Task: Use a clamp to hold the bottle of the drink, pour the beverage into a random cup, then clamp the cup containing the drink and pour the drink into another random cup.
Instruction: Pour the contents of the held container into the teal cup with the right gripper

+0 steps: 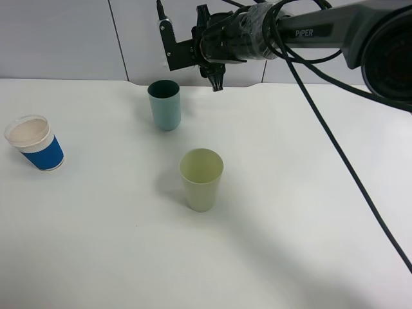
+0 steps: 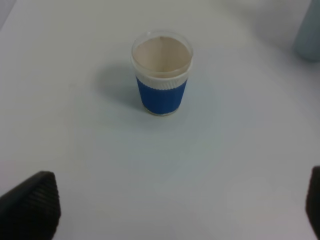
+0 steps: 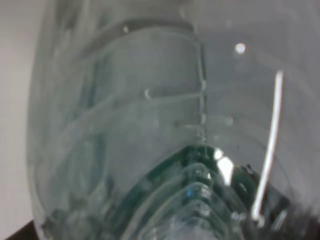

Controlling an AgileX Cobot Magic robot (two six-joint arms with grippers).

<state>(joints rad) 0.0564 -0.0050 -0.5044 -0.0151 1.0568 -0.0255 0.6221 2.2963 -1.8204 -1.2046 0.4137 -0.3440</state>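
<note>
My right gripper (image 1: 217,67) hangs high at the back, just right of and above the teal cup (image 1: 165,104). It is shut on the clear bottle (image 1: 252,24), which lies roughly level along the arm. The bottle (image 3: 150,125) and its dark green-tinted ridges fill the right wrist view. The blue-and-white cup (image 1: 35,143) stands at the far left, upright. In the left wrist view this cup (image 2: 161,72) stands ahead of my left gripper (image 2: 170,210), whose fingertips (image 2: 30,205) are spread wide with nothing between them. The left gripper is out of the exterior view.
A pale yellow-green tumbler (image 1: 201,179) stands upright in the middle of the white table (image 1: 290,225), in front of the teal cup. A black cable (image 1: 347,167) from the right arm hangs across the right side. The teal cup's blurred edge (image 2: 307,30) shows in the left wrist view.
</note>
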